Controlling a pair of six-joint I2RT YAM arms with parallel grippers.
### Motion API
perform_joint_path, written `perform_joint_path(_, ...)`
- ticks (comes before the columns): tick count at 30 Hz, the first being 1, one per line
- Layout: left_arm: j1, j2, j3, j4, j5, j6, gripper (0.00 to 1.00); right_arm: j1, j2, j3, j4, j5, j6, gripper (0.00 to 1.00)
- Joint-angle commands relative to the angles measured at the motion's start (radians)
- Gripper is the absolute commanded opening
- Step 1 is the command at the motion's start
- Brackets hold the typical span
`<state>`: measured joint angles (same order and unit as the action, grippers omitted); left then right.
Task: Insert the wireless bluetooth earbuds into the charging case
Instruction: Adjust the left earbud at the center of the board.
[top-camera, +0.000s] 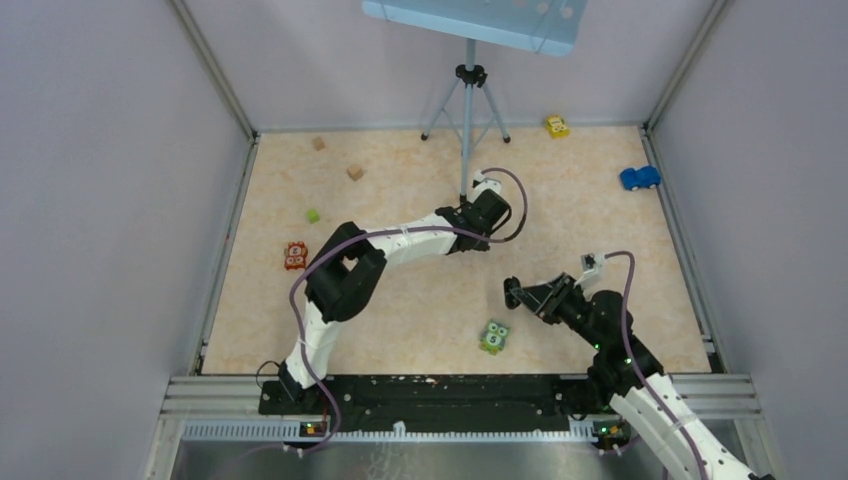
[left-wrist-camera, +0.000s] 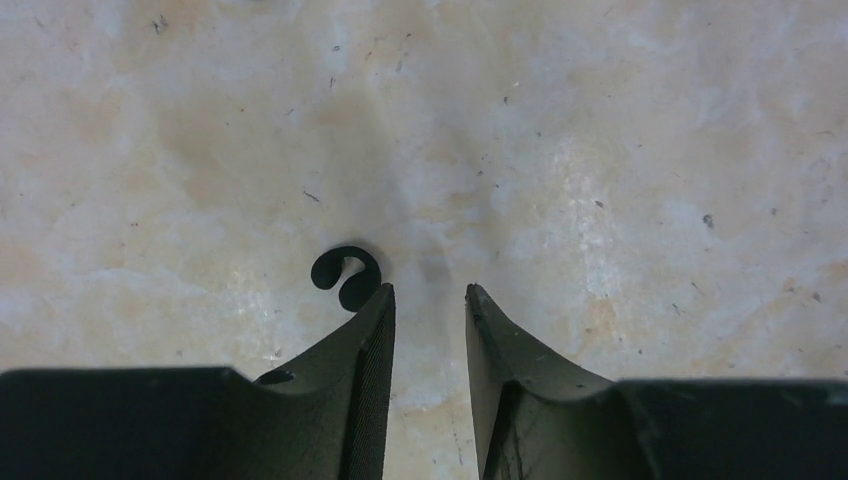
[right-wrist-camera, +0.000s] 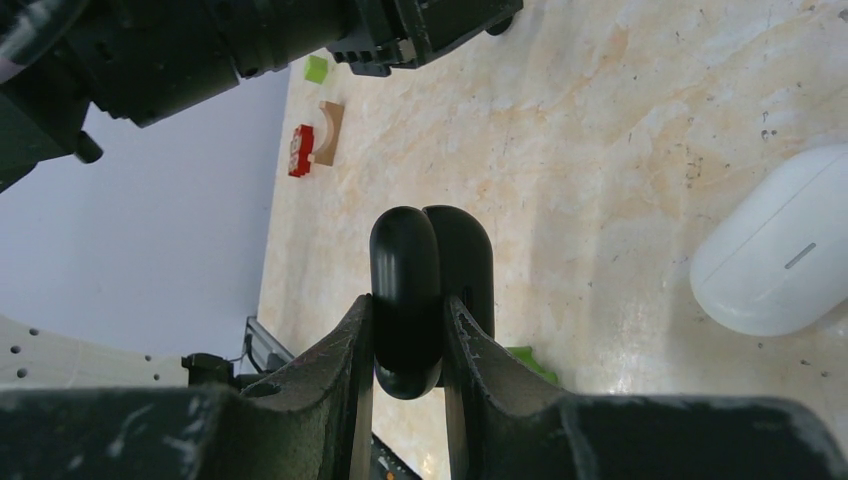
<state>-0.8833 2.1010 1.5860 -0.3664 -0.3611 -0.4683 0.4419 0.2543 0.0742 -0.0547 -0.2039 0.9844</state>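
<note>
Zero buds visibly cased: black case (right-wrist-camera: 405, 265) clenched in right jaws; left jaws parted, empty, beside black curl (left-wrist-camera: 347, 277).

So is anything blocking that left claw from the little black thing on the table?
Nothing visible does. The small black curled piece lies on bare table beside one fingertip of the left gripper, outside the gap between its jaws.

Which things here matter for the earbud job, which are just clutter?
Job: black case, clamped in right gripper; white case; small black curled piece, maybe an earbud, beside open left gripper.
Clutter: blue toy car, yellow toy car, wooden cubes, owl blocks, green cube, tripod.
</note>
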Motion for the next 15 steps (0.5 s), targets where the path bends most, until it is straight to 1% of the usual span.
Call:
perform_joint_path(1,0.001,0.041,0.062,0.034,-0.049,0.028,0.37,-0.006,-0.023,0.058,-0.015,0.007,-0.02,0.06)
perform_joint_path(6,0.001,0.057,0.047,0.027,-0.068,0.018,0.37,-0.005,-0.024,0.064,-0.022,0.006,-0.021,0.06)
perform_joint_path(15,0.001,0.024,0.027,0.059,-0.062,0.03,0.37,-0.006,-0.02,0.057,-0.009,0.003,-0.016,0.06)
